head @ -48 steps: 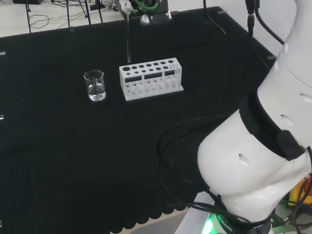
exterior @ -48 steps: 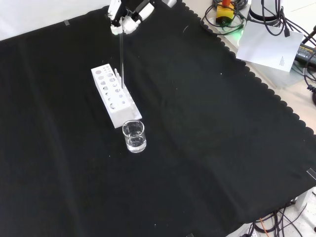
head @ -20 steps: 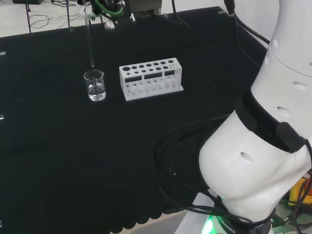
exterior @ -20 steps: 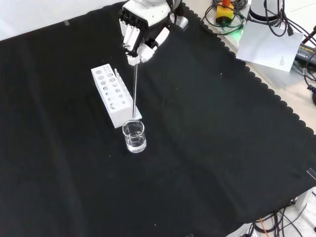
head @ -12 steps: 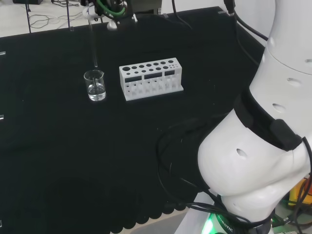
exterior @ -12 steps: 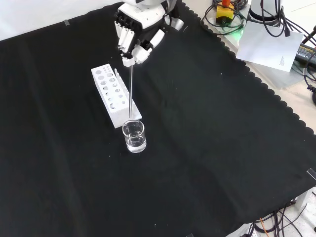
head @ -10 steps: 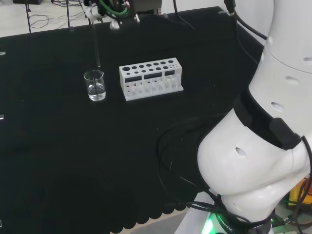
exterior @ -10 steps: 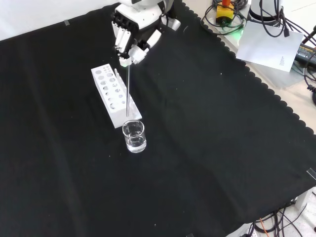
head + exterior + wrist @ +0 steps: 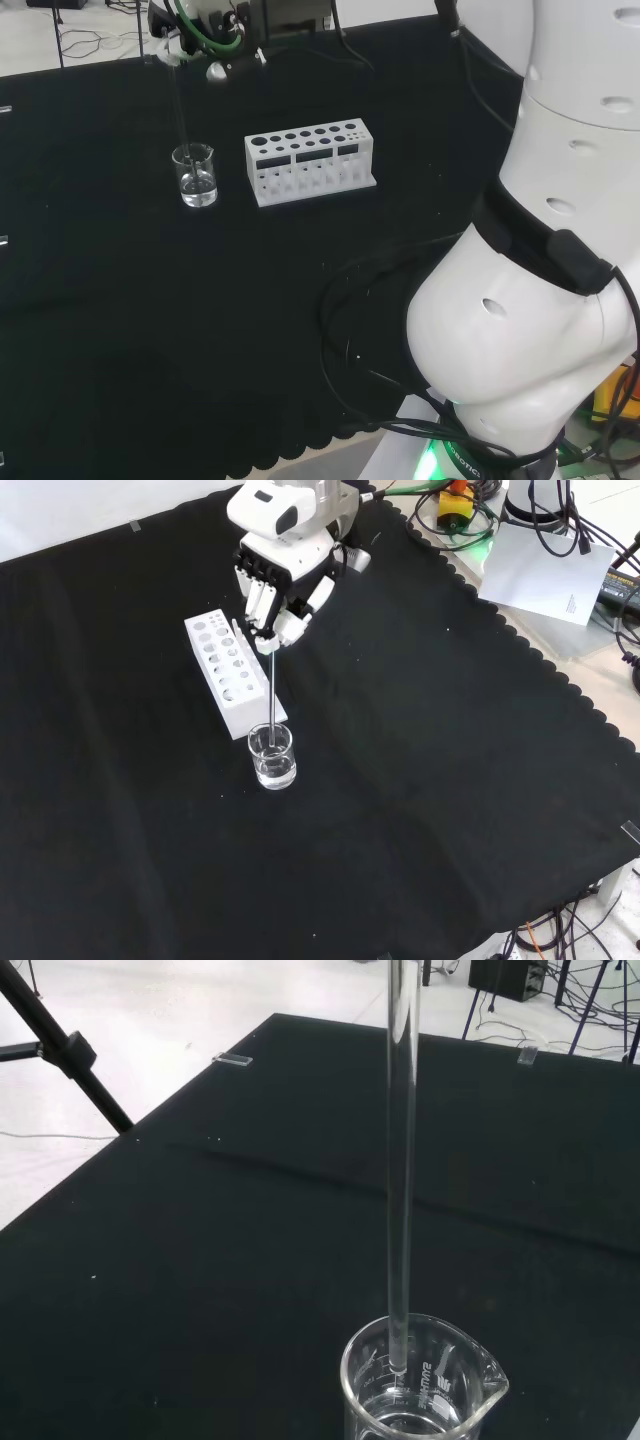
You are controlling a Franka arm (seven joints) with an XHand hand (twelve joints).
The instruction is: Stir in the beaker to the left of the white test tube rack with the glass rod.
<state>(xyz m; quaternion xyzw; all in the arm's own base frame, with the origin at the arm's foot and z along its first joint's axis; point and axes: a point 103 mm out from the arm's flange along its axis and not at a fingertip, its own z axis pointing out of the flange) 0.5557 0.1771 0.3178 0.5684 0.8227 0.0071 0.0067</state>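
Robot hand (image 9: 281, 592) of mine pinches glass rod (image 9: 272, 685) upright; tip just inside beaker (image 9: 271, 756) mouth, beside rack (image 9: 231, 671), near surface far-left part in head view. Stirring not yet begun, I judge.

- A black cloth (image 9: 420, 780) with a scalloped edge is covering the worktop.
- A white sheet of paper (image 9: 545, 572) is lying beyond the cloth's right edge in the front view, among cables (image 9: 560, 510).
- A black tripod leg (image 9: 60, 1045) is standing on the floor.
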